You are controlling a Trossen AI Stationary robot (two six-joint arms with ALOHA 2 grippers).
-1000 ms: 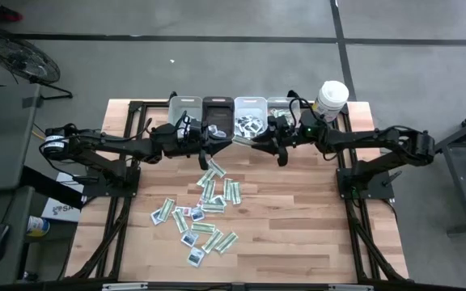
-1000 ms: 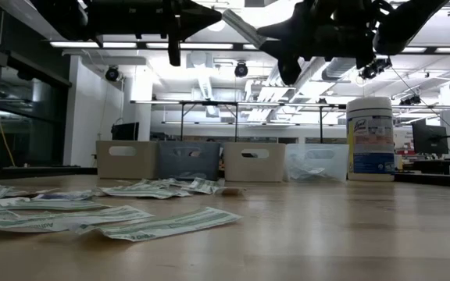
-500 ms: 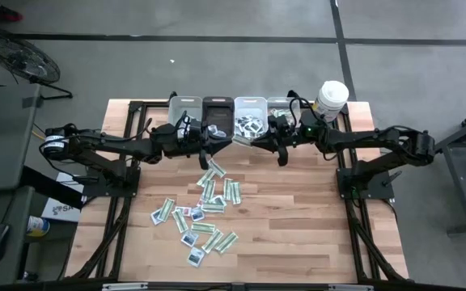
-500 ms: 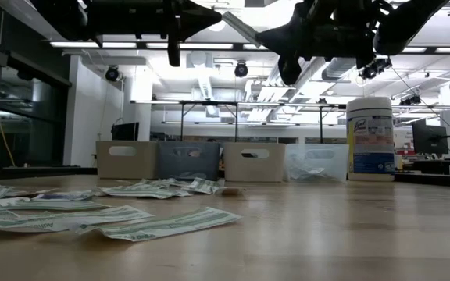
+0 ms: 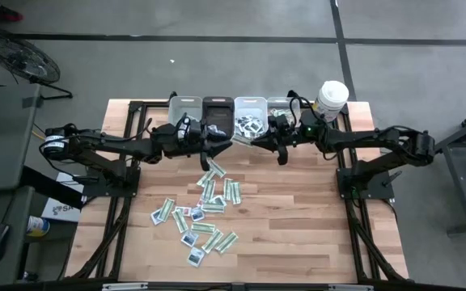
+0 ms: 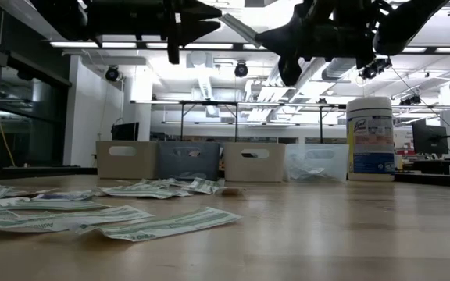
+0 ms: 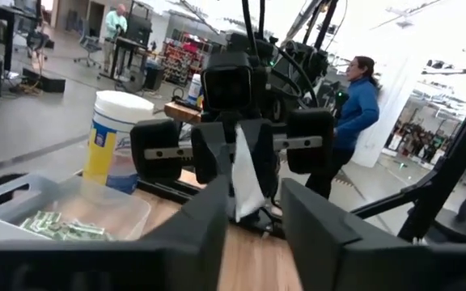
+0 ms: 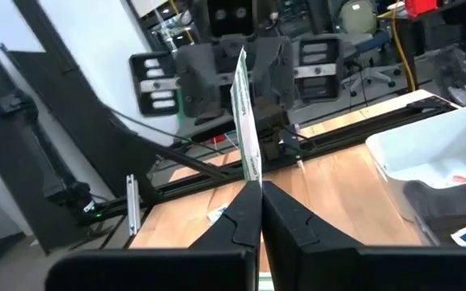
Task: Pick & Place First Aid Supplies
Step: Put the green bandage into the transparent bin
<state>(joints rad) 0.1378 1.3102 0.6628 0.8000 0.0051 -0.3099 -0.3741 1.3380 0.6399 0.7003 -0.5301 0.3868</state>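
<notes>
**Packet held between two arms**

Above the bins (image 5: 235, 113), the right gripper (image 5: 241, 138) clenches a packet (image 8: 246, 145). The left gripper (image 5: 221, 132) faces it, jaws released. More packets (image 5: 205, 212) lie at the desk's (image 5: 298, 218) 6 o'clock.

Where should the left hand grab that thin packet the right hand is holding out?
Take the packet by its free end, the part sticking out beyond the right hand, which pinches the other end. The left hand faces it with fingers open, so I'd come straight in, one finger on each flat face. It looks too thin to pinch by its edges.
</notes>
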